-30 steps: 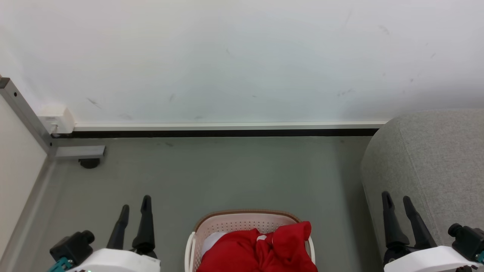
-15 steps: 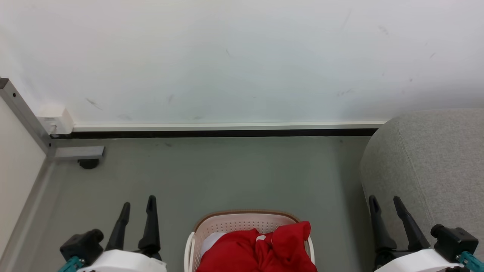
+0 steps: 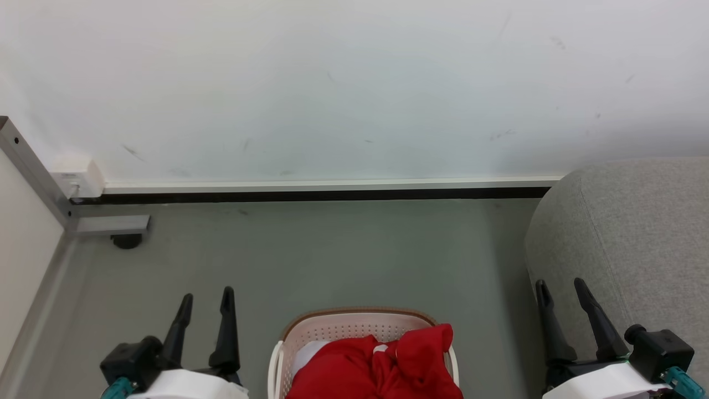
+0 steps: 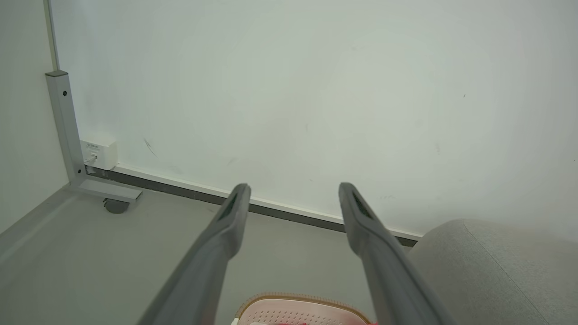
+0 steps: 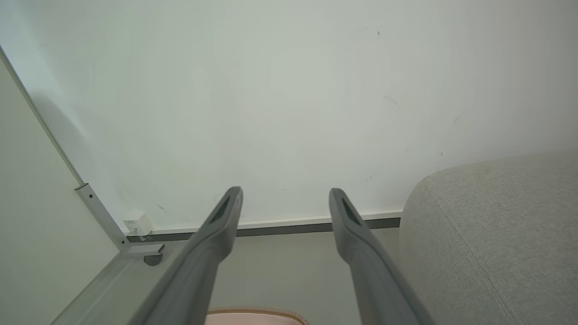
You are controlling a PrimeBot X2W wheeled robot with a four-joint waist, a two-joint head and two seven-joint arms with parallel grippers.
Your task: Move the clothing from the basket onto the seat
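Note:
Bright red clothing (image 3: 382, 367) is heaped in the white perforated basket (image 3: 332, 328) with a brown rim, at the bottom middle of the head view. The basket's far rim (image 4: 298, 299) peeks in at the bottom of the left wrist view, and the same rim (image 5: 257, 311) in the right wrist view. My left gripper (image 3: 206, 295) stands open to the basket's left, holding nothing. My right gripper (image 3: 559, 287) stands open to its right, in front of the grey seat (image 3: 637, 233). The seat (image 4: 496, 266) also fills the lower right of both wrist views (image 5: 496, 234).
A white wall with a dark baseboard (image 3: 321, 194) runs across behind the grey floor (image 3: 332, 255). At the left, a metal frame post (image 3: 33, 177) with a foot (image 3: 126, 240) and a white wall socket (image 3: 77, 176) stand in the corner.
Both grippers have shifted inward toward the basket, the left to the right and the right to the left. The camera view has tilted slightly. The clothing lies unchanged.

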